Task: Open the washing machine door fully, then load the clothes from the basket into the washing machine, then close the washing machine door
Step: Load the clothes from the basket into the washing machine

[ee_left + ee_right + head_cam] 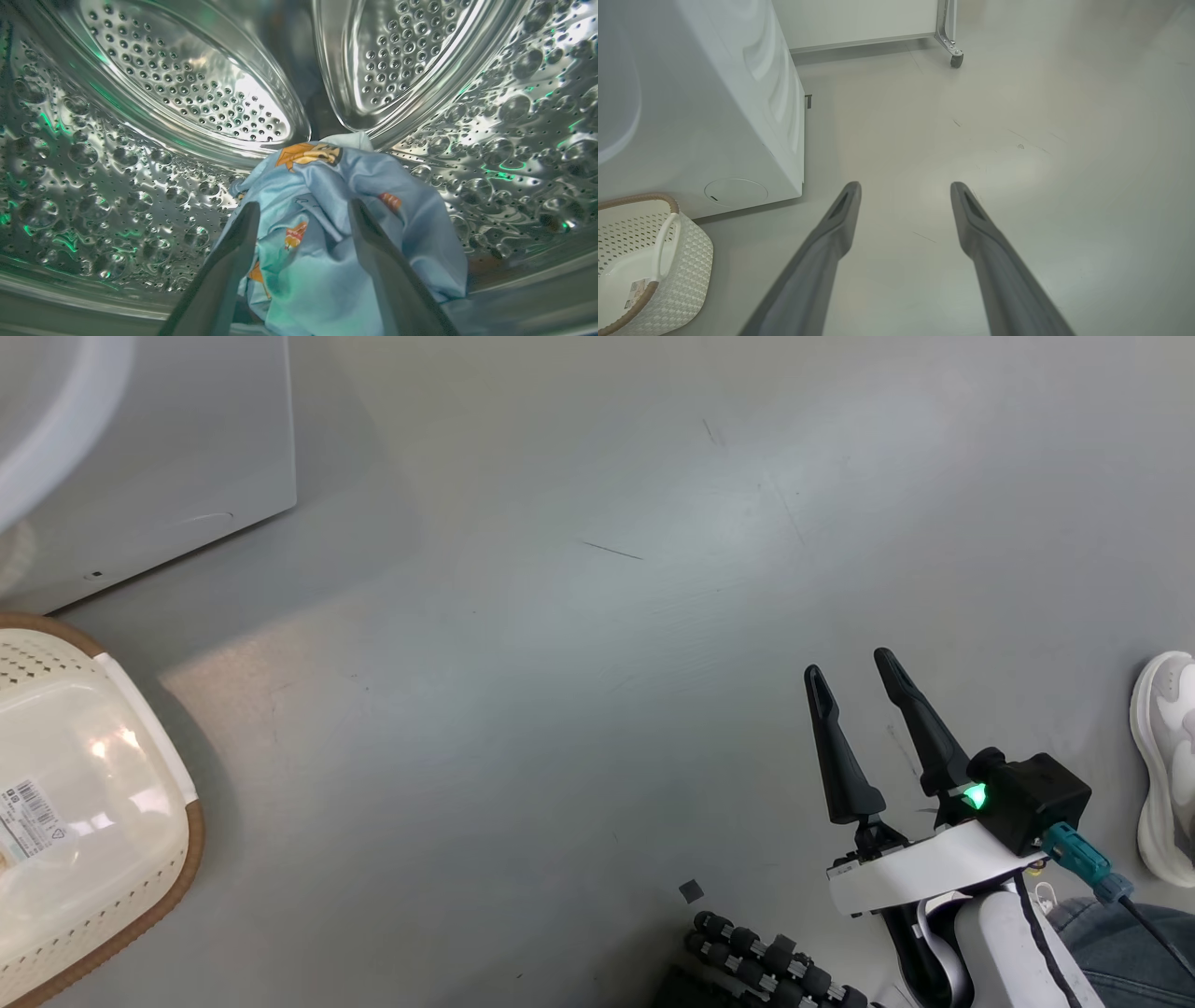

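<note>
My left gripper [303, 205] is inside the washing machine's shiny perforated steel drum [117, 186], with its jaws open. Light-blue clothes [327, 182] printed with orange figures lie bunched on the drum floor, between and just beyond the two fingers. The white washing machine [187, 448] stands at the upper left, also seen as a white body [691, 116] from the right wrist. The cream basket [191, 840] sits on the floor before it, and its inside shows bare plastic. My right gripper [848, 663] hangs open over bare floor, well right of the basket [686, 252]. The washing machine door is partly in view.
A person's white shoe [1167, 756] and a jeans leg are at the right edge, close to my right arm. My base's black roller wheel [766, 961] is at the bottom. A cart's caster [956, 59] stands far off on the grey floor.
</note>
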You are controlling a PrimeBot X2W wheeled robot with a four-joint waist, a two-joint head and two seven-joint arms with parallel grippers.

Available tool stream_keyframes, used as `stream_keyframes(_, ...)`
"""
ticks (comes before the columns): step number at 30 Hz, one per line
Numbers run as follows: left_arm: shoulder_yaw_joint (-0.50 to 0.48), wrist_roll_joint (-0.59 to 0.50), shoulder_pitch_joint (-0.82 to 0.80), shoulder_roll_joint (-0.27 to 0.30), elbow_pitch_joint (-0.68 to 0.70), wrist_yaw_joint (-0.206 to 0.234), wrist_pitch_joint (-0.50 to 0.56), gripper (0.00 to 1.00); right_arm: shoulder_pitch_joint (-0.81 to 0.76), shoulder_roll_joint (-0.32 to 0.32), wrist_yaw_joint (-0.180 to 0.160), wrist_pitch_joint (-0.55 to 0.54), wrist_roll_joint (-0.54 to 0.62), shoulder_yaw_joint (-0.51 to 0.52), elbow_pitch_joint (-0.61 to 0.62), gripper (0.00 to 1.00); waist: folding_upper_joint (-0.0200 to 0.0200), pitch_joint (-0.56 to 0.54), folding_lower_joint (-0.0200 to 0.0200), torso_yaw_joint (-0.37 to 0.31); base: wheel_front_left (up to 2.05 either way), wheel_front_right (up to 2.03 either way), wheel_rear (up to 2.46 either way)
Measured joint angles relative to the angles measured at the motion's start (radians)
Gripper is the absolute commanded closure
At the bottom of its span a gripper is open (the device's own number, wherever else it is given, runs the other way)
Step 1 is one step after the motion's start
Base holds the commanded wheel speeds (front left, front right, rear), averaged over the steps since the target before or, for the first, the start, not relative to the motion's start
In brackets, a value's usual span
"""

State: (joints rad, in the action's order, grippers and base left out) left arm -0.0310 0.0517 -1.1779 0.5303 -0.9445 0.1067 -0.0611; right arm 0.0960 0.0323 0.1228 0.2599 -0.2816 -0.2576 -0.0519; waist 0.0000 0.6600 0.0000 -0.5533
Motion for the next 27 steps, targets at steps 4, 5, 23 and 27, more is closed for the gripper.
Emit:
stream_keyframes(4,-0.005,0.000,0.000,0.000,-0.031,0.001,0.016,0.00,0.003,0.000,0.000,0.000,0.000,-0.010,-0.004,0.00,0.0000,-0.018,0.0000,-0.002,0.00,0.00,0.00)
stream_keyframes(5,-0.009,0.002,0.000,-0.001,-0.037,0.001,0.016,0.00,0.003,0.000,0.000,0.000,0.000,-0.011,-0.006,0.00,0.0000,-0.023,0.0000,-0.003,0.00,0.00,0.00)
stream_keyframes(23,-0.025,0.048,0.065,-0.165,-0.115,0.005,-0.039,0.00,0.020,0.001,0.000,0.000,0.003,0.015,-0.023,0.00,0.0000,-0.124,-0.0001,0.057,0.00,0.00,0.00)
stream_keyframes(27,-0.025,0.059,0.109,-0.190,-0.133,0.005,-0.070,0.00,0.020,0.005,0.000,0.000,0.012,0.018,-0.030,0.00,0.0000,-0.149,-0.0001,0.088,0.00,0.00,0.00)
